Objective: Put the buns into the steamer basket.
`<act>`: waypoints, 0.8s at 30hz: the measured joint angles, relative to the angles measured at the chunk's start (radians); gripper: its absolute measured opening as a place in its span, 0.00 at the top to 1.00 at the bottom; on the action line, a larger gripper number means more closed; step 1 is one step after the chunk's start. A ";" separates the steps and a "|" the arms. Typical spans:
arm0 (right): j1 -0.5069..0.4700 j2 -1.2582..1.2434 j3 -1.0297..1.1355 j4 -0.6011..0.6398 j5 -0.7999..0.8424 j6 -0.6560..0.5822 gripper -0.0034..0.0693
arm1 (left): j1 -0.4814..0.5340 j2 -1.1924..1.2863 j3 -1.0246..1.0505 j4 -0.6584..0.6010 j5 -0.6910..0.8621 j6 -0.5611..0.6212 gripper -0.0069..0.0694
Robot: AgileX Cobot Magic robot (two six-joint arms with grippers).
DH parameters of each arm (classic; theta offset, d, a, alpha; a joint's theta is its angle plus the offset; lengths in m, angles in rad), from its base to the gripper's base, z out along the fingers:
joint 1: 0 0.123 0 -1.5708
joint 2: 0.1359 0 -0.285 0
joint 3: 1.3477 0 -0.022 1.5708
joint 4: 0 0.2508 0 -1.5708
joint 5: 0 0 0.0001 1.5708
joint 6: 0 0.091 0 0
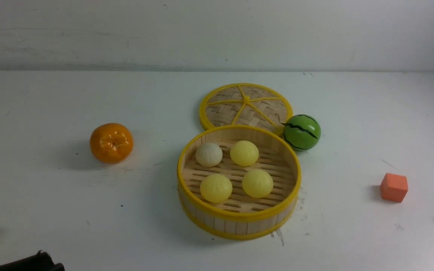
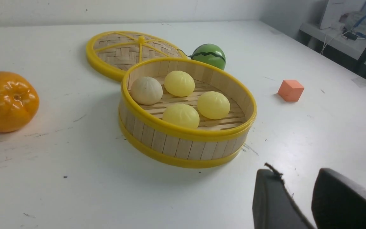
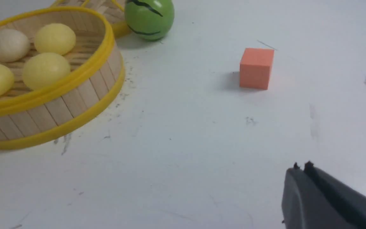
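Front view: four small smooth round buns, three pale yellow and one off-white, all lie on the slatted floor of the round shallow bamboo steamer basket with yellow rims. The basket stands on the white table, nearer the front edge than the back edge, about midway between the side edges. No bun remains outside it, so the task appears complete.

Handling, as a judgement: the buns look light, smooth and free to roll. Grip one across its widest part, from above, with moderate pressure. The basket wall looks stiff and would take a pinch at the rim.

A flat woven bamboo lid with yellow rim and spokes lies just behind the basket. A green striped watermelon ball rests beside both. A glossy orange fruit sits well apart towards the left edge; an orange-red cube sits towards the right edge.

The left gripper has its jaws parted and empty, well away from the basket. The right gripper has its jaws pressed together, holding nothing.
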 joint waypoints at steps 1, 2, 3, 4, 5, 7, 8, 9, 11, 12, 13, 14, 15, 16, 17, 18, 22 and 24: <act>-0.002 -0.008 0.007 0.000 0.000 0.002 0.98 | 0.000 0.000 0.000 0.000 0.000 0.000 0.65; -0.012 -0.047 0.036 0.003 0.016 0.011 0.98 | 0.000 0.000 0.000 0.000 0.000 0.000 0.65; -0.017 -0.059 0.037 0.004 0.014 0.031 0.98 | 0.000 0.000 0.000 0.000 0.000 0.000 0.65; -0.019 -0.065 0.037 0.005 0.014 0.044 0.98 | 0.000 0.000 0.000 0.000 0.000 0.000 0.65; -0.020 -0.067 0.037 0.004 0.014 0.052 0.98 | 0.000 0.000 0.000 0.000 0.000 0.000 0.65; -0.022 -0.068 0.037 0.002 0.014 0.059 0.98 | 0.000 0.000 0.000 0.000 0.000 0.000 0.65; -0.022 -0.068 0.037 0.002 0.014 0.061 0.97 | 0.000 0.000 0.000 0.000 0.000 0.000 0.64; -0.023 -0.068 0.037 0.002 0.014 0.061 0.97 | 0.000 0.000 0.000 0.000 0.000 0.000 0.64; -0.023 -0.068 0.037 0.001 0.014 0.064 0.97 | 0.000 0.000 0.000 0.000 0.000 0.000 0.64; -0.023 -0.068 0.037 0.000 0.014 0.064 0.97 | 0.000 0.000 0.000 0.000 0.000 0.000 0.64; -0.023 -0.068 0.037 0.000 0.014 0.064 0.97 | 0.000 0.000 0.000 0.000 0.000 0.000 0.64; -0.023 -0.068 0.037 0.000 0.014 0.065 0.97 | 0.000 0.000 0.000 0.000 0.000 0.000 0.64; -0.023 -0.068 0.037 -0.001 0.014 0.065 0.97 | 0.000 0.000 0.000 0.000 0.000 0.000 0.63; -0.023 -0.068 0.037 -0.001 0.014 0.065 0.97 | 0.000 0.000 0.000 0.000 0.000 0.000 0.63; -0.023 -0.068 0.037 -0.001 0.014 0.065 0.96 | 0.000 0.000 0.000 0.000 0.000 0.000 0.63; -0.023 -0.068 0.037 -0.001 0.014 0.066 0.96 | 0.000 0.000 0.000 0.000 0.000 0.000 0.63; -0.023 -0.068 0.037 -0.001 0.014 0.067 0.96 | 0.000 0.000 0.000 0.000 0.000 0.000 0.63; -0.023 -0.068 0.037 -0.001 0.014 0.068 0.96 | 0.000 0.000 0.000 0.000 0.000 0.000 0.62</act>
